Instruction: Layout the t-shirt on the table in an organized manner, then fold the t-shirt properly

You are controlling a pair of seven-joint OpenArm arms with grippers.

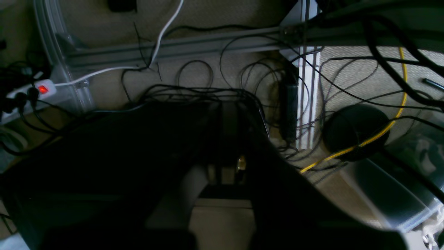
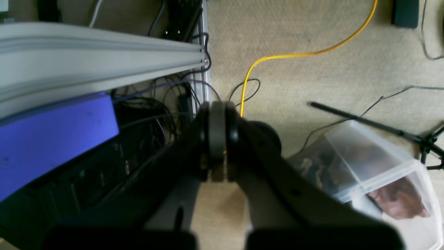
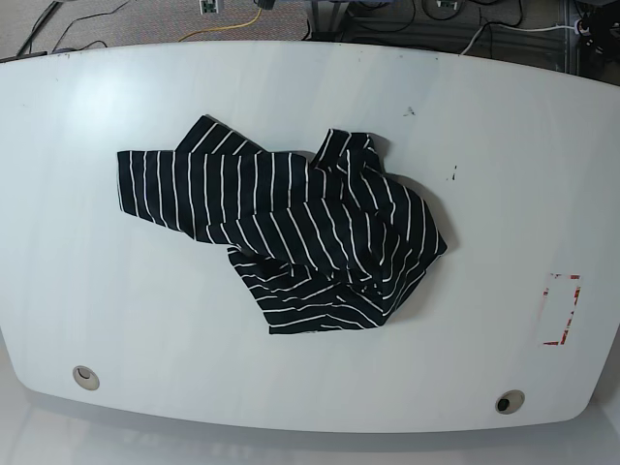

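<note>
Right gripper (image 2: 218, 139) pinched closed on nothing, aimed at carpet off the table; left gripper (image 1: 229, 146) too dark, can't tell. Neither arm in base view, only there: crumpled black white-striped fabric t-shirt (image 3: 291, 228) mid big white glossy table (image 3: 116, 300), long axis left-right, nearer arm unclear

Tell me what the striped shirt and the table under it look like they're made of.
The t-shirt looks like soft knit fabric, likely cotton or a blend: it crumples into loose folds, matte black with thin white stripes. The table looks like hard white laminate or plastic with a faint sheen; which one can't be told.
</note>
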